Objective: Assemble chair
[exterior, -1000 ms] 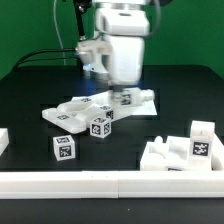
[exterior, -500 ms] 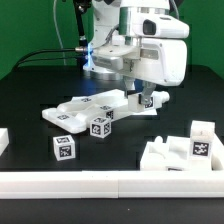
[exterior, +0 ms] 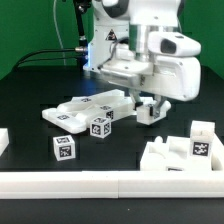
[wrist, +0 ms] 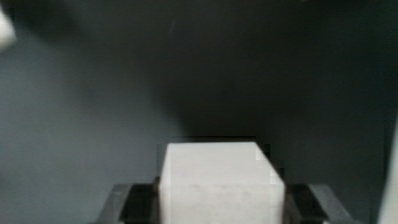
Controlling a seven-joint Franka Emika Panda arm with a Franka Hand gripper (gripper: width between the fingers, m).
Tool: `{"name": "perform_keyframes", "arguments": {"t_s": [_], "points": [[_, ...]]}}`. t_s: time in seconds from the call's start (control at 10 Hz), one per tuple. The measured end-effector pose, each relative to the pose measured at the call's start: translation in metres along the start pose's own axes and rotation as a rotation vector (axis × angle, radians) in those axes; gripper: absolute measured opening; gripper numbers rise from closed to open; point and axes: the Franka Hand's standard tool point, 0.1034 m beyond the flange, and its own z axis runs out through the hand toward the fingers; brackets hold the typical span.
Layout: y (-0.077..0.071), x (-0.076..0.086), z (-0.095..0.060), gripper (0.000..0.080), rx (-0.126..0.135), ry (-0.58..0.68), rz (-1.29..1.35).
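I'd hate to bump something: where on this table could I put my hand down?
Bare black table lies at the exterior view's left, behind the flat slabs, and in front between the lone cube and the big panel. The middle, under the gripper holding a block, is crowded.

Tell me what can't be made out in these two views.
- Exterior view: the arm's casing hides part of the flat slabs.
- Wrist view: the frame edge cuts off the held white block, no tag showing; the table is blurred.
- Exterior view: a white piece is cut by the exterior view's left edge.
- Exterior view: the small blocks' tags are too small to read.
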Motion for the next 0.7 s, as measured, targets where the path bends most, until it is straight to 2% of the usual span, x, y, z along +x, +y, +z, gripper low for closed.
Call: {"name": "perform_keyframes", "arguments": {"t_s": [0.4, 0.5, 0.6, 0.7], "points": [[0.001, 0.0, 0.001, 0.0293, -0.004, -0.003, 0.023], [0.001, -0.002, -0.001, 0.0472, -0.001, -0.005, 0.061], [0.006, -0.012, -0.018, 0.0609, -0.014, -0.025, 0.171], [0.009, -0.018, -0.03, 0.0637, -0.018, -0.036, 0.327]]}}
